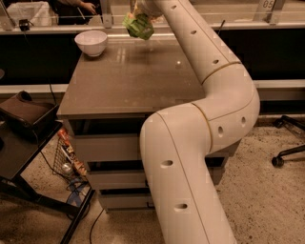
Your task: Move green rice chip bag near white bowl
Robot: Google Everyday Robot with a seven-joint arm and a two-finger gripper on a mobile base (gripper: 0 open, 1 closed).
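Green rice chip bag (138, 26) crumpled, at opening jaws above table (128, 86) rear; white bowl (91, 43) apart

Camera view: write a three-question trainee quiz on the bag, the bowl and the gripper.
1. True or false: the green rice chip bag lies flat on the table.
2. Pick one: as seen in the view, the white bowl stands at the table's A) far left corner, B) near right corner, C) middle.
3. In a few words: where is the gripper, and what does it release?

Key
1. False: the bag hangs in the air over the table's far edge.
2. A.
3. At the top of the view, over the table's far edge, fingers opening to release the bag.
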